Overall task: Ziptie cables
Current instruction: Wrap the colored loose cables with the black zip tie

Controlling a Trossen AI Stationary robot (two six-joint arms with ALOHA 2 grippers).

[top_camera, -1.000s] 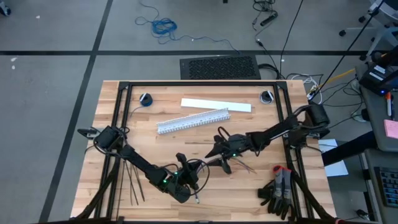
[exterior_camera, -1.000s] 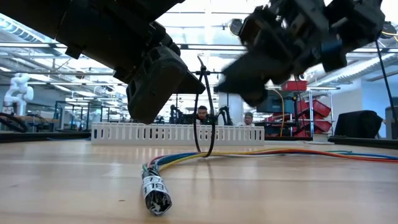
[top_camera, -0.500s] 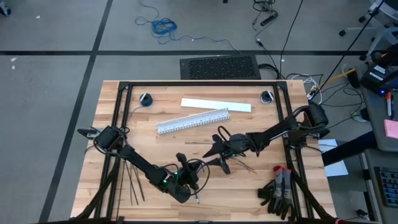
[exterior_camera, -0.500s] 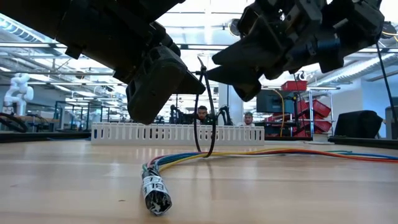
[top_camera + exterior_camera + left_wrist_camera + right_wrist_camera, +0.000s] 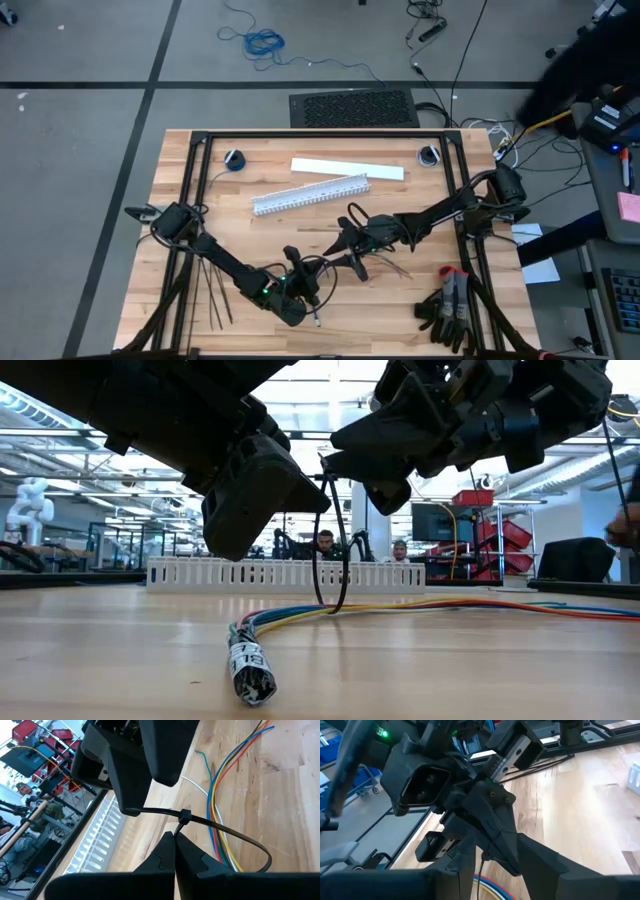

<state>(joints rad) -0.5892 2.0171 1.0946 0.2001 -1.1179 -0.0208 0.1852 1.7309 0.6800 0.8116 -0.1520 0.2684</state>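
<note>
The cables (image 5: 400, 606) lie on the wooden table, their taped tip (image 5: 250, 672) nearest the low camera. A black ziptie (image 5: 342, 550) stands as an upright loop around them. My left gripper (image 5: 175, 845) is shut on the ziptie just below its head (image 5: 185, 815). It reaches in from the table's left (image 5: 303, 290). My right gripper (image 5: 335, 452) comes in from the right (image 5: 338, 252). It is open, with one finger on each side of the ziptie's free tail (image 5: 150, 811). My left gripper pinches the ziptie's strap (image 5: 178, 827) between its two fingertips, right by the head. The fingers come at it nearly level, tipped a little down, and hold the loop upright over the cables. My right gripper: the tail's end meets one finger (image 5: 131, 795), but I cannot tell whether they touch.
A white slotted duct (image 5: 310, 193) and a flat white strip (image 5: 347, 168) lie toward the far edge. Spare zipties (image 5: 212, 290) lie near the left arm. Black gloves (image 5: 448, 305) lie at the near right. A person's dark shape (image 5: 585, 55) shows beyond the table's far right corner.
My right gripper has moved a little toward the table's left, and its fingertips have come up to the ziptie's tail. The left gripper, the ziptie loop and the cables have stayed where they were.
</note>
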